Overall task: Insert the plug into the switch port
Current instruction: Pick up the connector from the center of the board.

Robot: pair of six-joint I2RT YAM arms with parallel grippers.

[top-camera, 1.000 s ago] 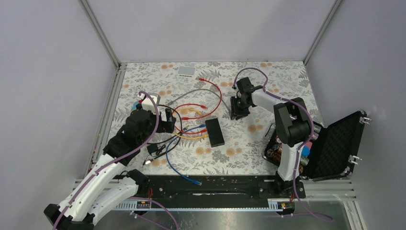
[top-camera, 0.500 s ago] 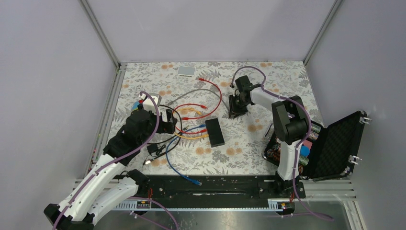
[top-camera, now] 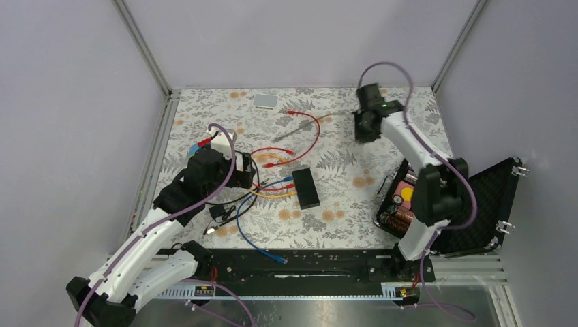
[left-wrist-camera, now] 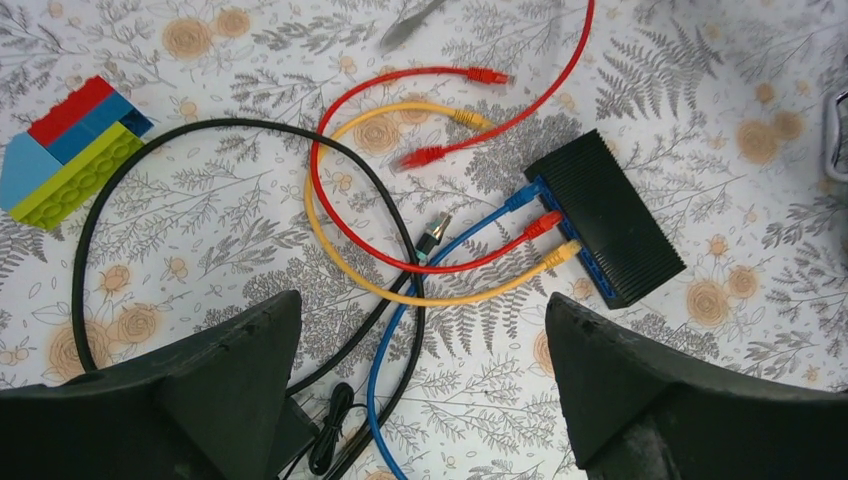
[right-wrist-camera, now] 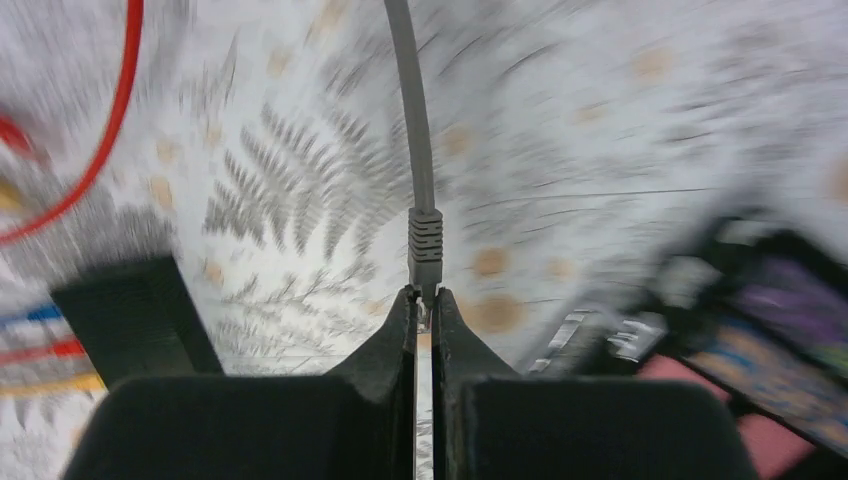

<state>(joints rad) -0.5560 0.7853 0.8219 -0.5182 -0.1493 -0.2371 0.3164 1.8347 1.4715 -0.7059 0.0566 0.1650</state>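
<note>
Plug of the grey cable is pinched at its end between the pressed-together fingers of the right gripper. The cable runs away from the jaws toward the table. In the top view this gripper sits over the far right part of the table, well apart from the black switch box, which lies flat near the centre.

The left gripper hangs over the loose cables with its jaws spread wide, holding nothing.

The blue-edged port side of the box faces the left arm. A blue plug, a red plug and a yellow plug sit side by side in it. The stretch of that edge beyond the yellow plug appears unoccupied.

Step in hand: the grasp looks complete, and carrying the plug to the port comes next.

Next move:
1. Bring the plug across to the blue-edged side.
2. Align it level with a free socket.
3. Push straight in.

The contact end seems to point into the fingers, so a re-grip or hand-over is probably required first.
</note>
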